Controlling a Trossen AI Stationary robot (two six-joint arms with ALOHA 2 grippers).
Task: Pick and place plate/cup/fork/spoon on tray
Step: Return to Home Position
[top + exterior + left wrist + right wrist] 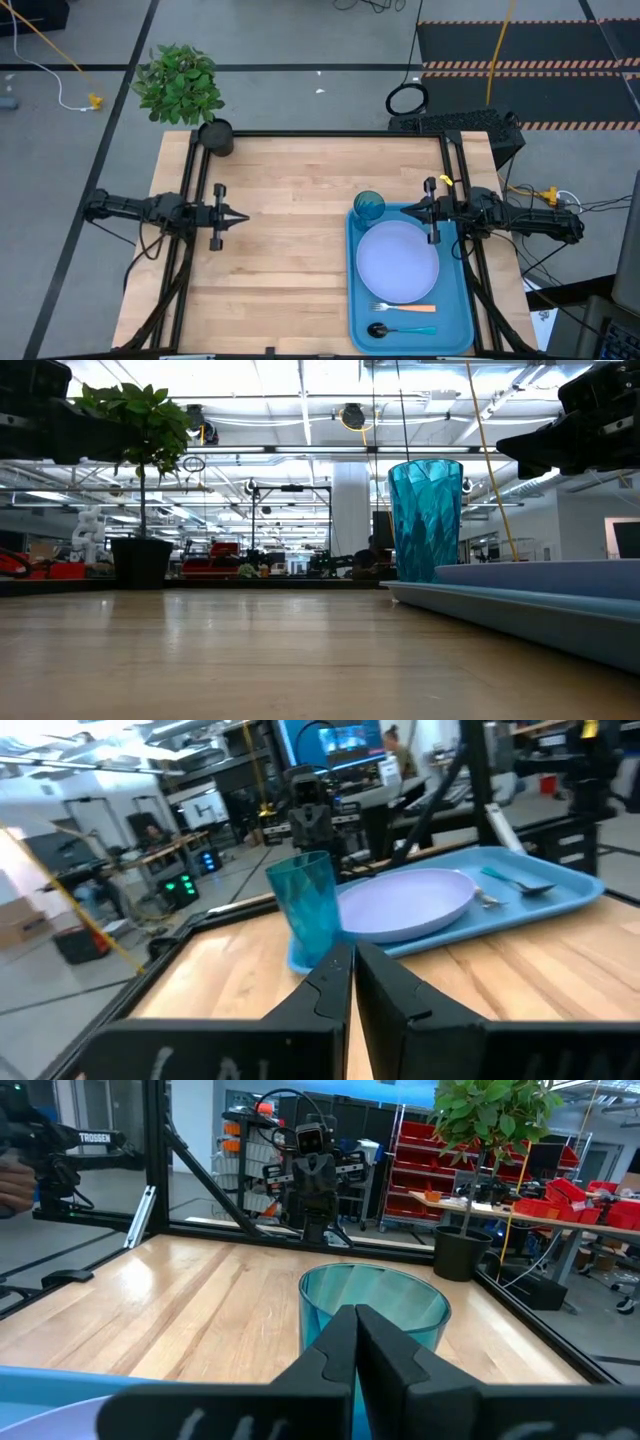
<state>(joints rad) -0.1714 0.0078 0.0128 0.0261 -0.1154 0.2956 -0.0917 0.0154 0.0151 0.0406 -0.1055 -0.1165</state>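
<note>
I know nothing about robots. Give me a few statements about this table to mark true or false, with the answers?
1. The plate lies on the tray. True.
2. The cup lies tipped over. False: it stands upright in a corner of the tray.
3. The fork and the spoon lie side by side on the tray. True.
4. The right gripper grips the spoon. False: it is shut on nothing, near the cup.
5. The left gripper is above the tray. False: it is shut, over the bare table, well apart from the tray.
</note>
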